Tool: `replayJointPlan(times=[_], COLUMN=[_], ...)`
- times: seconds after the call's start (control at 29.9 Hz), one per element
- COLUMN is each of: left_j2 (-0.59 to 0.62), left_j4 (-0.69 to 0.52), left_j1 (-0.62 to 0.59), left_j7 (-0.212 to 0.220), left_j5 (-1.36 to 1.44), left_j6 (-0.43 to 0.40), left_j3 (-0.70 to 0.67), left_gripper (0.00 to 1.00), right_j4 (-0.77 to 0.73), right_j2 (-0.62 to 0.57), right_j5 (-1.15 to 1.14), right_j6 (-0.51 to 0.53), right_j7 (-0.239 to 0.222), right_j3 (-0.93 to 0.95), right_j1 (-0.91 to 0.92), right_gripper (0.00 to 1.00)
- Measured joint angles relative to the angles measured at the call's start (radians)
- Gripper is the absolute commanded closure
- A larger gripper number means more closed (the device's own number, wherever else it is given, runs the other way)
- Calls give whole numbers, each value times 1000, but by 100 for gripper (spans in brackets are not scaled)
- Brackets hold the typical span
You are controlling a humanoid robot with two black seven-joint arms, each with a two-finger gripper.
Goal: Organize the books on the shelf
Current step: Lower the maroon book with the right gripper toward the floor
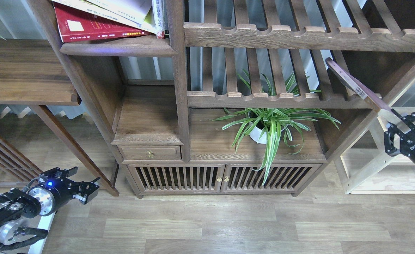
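Several paperbacks lie slanted on the dark-brown shelf (pixel 119 47) at the top left: a glossy red book (pixel 87 26) under a pale white-lavender one (pixel 122 8). My right gripper (pixel 397 123) at the right edge is shut on the lower end of a thin maroon-purple book (pixel 355 86), seen edge-on and tilted up to the left in front of the slatted rack. My left gripper (pixel 87 187) is at the lower left above the floor, open and empty. The yellow-green book is only a sliver beside the upright, if at all.
Two slatted racks with scalloped rails (pixel 281 35) fill the middle. A potted spider plant (pixel 270 123) stands on the cabinet top (pixel 221 148). A pale light-wood unit (pixel 373 169) is at the right. A dark side table (pixel 24 74) is at the left.
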Motion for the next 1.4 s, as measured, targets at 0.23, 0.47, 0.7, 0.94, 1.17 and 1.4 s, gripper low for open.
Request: replayJointPlan(times=[0.23,0.47,0.7,0.94,1.17,1.4], left_j2=[-5,-4,-4,-4,-5,-7], left_j4=[11,16,18,18,18,18], left_j1=[-7,-8,-8,-20,-22,-20], left_j7=[-1,0,-1,-1,-1,-1], left_j5=[0,0,1,1,0,0], left_j6=[0,0,0,0,5,8], left_j3=[0,0,0,0,0,0], left_gripper=[19,19,19,19,19,19], right_j4=[0,2,19,60,123,146], right_j2=[-45,-94,-117,-148,-178,-210], right_j5=[45,73,74,74,74,74], right_j6=[0,0,0,0,0,0], right_j7=[0,0,1,-1,-1,0], right_j3=[1,0,-3,-4,-9,-16], right_j1=[-16,-53,-84,-89,-89,-94], right_gripper=[100,100,100,100,100,100])
